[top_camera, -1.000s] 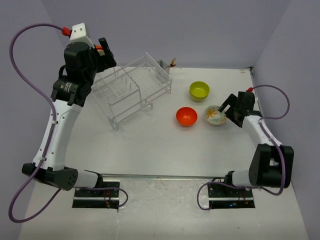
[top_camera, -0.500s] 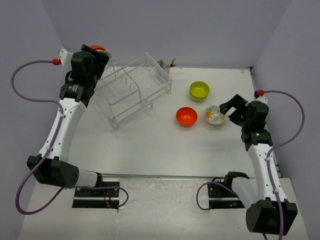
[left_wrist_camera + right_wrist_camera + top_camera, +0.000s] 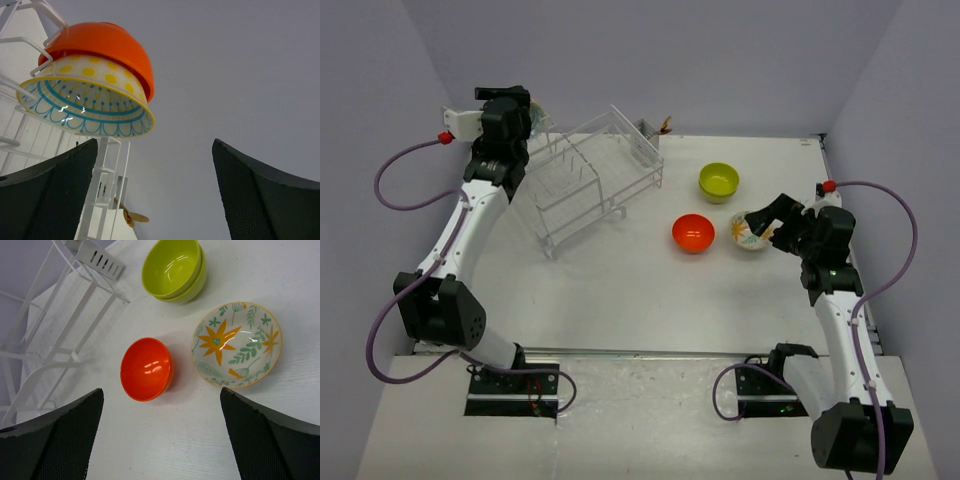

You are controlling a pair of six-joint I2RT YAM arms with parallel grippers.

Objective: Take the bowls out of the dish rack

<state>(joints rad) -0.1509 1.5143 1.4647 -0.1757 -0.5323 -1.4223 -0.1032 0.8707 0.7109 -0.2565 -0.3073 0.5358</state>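
Observation:
The dish rack (image 3: 590, 178) stands tilted at the back left of the table. At its far left end an orange-red bowl (image 3: 107, 42) is stacked on a whitish bowl with a blue patterned rim and yellow dots (image 3: 87, 102). My left gripper (image 3: 527, 118) is open and empty just beside and below them (image 3: 155, 192). On the table lie a lime-green bowl (image 3: 719, 181), an orange-red bowl (image 3: 692, 232) and a floral bowl (image 3: 748, 232). My right gripper (image 3: 767, 224) is open and empty above the table near the floral bowl (image 3: 237, 344).
The rack's side cup (image 3: 649, 129) holds a wooden utensil (image 3: 131, 216). The right wrist view shows the lime-green bowl as two nested bowls (image 3: 175, 267), the orange-red bowl (image 3: 146, 368) and the rack's near end (image 3: 60, 315). Purple walls close the back and sides.
My left arm has swung back, turning its gripper toward the rack's far left end. My right arm has straightened up; its gripper stays by the floral bowl.

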